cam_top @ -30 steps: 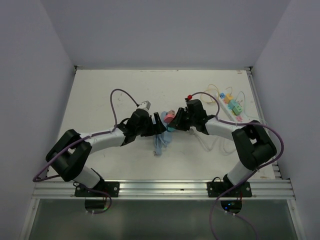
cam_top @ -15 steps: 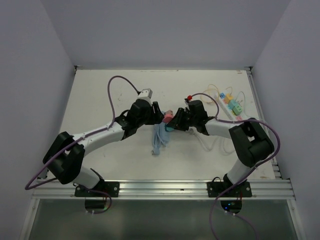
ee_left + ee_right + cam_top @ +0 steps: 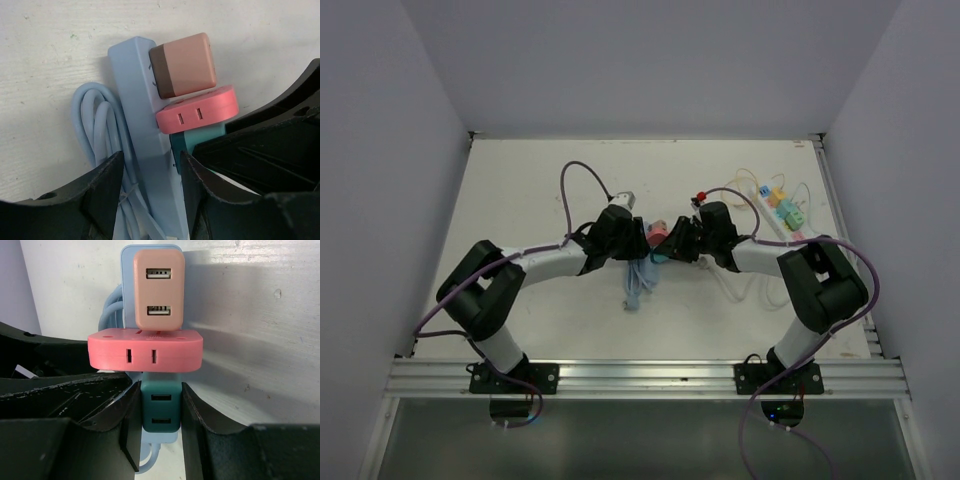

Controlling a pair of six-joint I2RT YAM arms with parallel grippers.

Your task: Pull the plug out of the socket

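Left tool (image 3: pixel 151 167) moved in — part open astride blue strip (image 3: pixel 131 85), right tool (image 3: pixel 160 392) gripping teal plug (image 3: pixel 160 415)

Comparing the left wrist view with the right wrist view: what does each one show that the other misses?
Left wrist only: the blue power strip seen along its length, the full coil of the blue cable, and the left pincer straddling the strip. Right wrist only: USB ports on the peach charger and the teal plug, with the right pincer clamped on that plug. Both: strip, charger, pink adapter and teal plug.
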